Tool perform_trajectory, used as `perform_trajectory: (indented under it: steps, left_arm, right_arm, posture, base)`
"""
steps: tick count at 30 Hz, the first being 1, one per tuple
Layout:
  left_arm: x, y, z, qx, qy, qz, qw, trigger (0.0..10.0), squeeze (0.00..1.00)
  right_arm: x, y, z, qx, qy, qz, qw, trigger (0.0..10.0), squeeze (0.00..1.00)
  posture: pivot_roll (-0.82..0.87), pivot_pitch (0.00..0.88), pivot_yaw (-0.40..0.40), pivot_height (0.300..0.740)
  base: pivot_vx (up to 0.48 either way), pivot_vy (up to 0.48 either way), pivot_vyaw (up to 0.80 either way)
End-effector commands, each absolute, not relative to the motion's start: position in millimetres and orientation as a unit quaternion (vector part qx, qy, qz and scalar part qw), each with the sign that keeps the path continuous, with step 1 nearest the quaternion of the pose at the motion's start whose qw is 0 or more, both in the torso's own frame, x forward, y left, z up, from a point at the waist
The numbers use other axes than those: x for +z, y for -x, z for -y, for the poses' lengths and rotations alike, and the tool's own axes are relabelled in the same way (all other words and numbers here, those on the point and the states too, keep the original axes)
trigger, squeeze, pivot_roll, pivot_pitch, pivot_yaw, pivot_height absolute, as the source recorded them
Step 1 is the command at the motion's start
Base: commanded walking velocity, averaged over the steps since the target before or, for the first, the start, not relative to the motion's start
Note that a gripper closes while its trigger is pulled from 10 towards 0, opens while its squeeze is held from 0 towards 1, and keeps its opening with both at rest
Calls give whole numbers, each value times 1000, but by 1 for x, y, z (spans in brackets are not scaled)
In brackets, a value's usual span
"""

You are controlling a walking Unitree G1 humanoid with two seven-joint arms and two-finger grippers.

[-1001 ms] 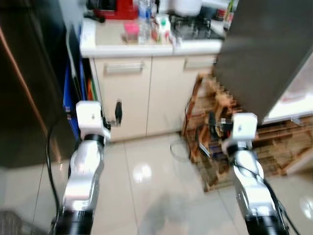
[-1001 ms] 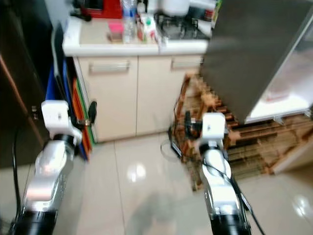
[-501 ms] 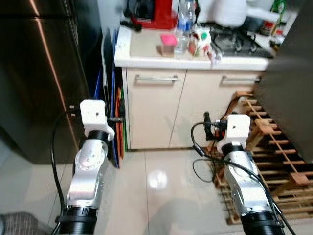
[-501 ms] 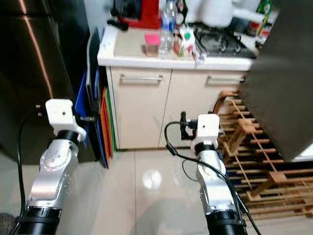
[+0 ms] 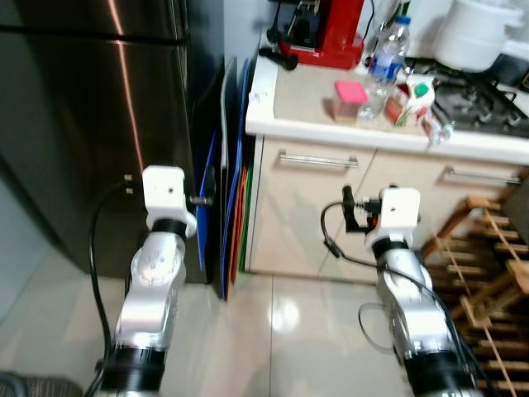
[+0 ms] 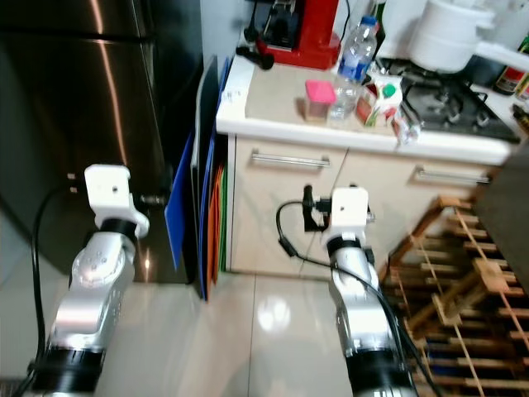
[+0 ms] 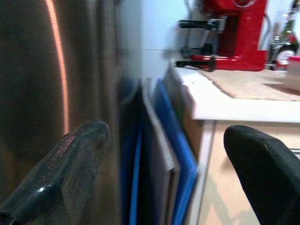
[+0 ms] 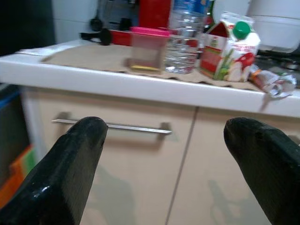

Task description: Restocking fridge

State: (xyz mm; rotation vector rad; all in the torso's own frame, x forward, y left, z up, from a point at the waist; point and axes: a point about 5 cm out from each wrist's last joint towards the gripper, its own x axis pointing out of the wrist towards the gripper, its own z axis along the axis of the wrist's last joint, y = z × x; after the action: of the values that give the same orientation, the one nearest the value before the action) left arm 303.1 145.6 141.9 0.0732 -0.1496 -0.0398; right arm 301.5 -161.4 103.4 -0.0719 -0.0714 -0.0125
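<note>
On the worktop stand a pink-lidded container, a water bottle and a juice carton, grouped close together right of a red coffee machine. Left of the worktop stands the dark steel fridge, door closed, with coloured boards wedged between. Left claw fingers spread wide, empty, facing that gap. Right claw spread wide, empty, facing the cabinet handle below the worktop.

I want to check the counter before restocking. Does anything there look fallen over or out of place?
One thing: a small crumpled bottle lies on its side near the counter edge, beside the upright juice carton. The water bottle and the pink-lidded container stand upright. Nothing looks spilled.
</note>
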Motion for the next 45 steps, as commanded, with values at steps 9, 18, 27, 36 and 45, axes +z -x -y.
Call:
perform_trajectory:
  steps: [9, 18, 27, 36, 45]
  left_arm:
    - [142, -306, -132, -59, -55, 74, 994, 10000, 0]
    - [143, -308, -132, -65, -62, 76, 993, 10000, 0]
    - [146, -310, -131, -74, -53, 82, 992, 10000, 0]
    - [146, -310, -133, -72, -44, 86, 993, 10000, 0]
    - [155, -315, -139, -61, -46, 103, 992, 10000, 0]
  right_arm:
    - [103, -304, 169, -18, 38, 35, 999, 10000, 0]
    - [103, -305, 169, -18, 38, 36, 998, 10000, 0]
    - [105, -307, 166, -14, 42, 45, 998, 10000, 0]
    - [105, -307, 166, -15, 43, 45, 998, 10000, 0]
    - [128, -305, 158, -7, 34, 84, 996, 10000, 0]
  posture:
    - [-35, 0, -36, 740]
    - [-33, 0, -35, 740]
    - [-37, 0, -34, 740]
    - [-38, 0, -34, 740]
    - [-42, 0, -39, 740]
  base:
    - [30, -136, 247]
    - [272, -391, 0]
    - [311, -359, -166]
    - [354, -320, 0]
    - [45, -27, 0]
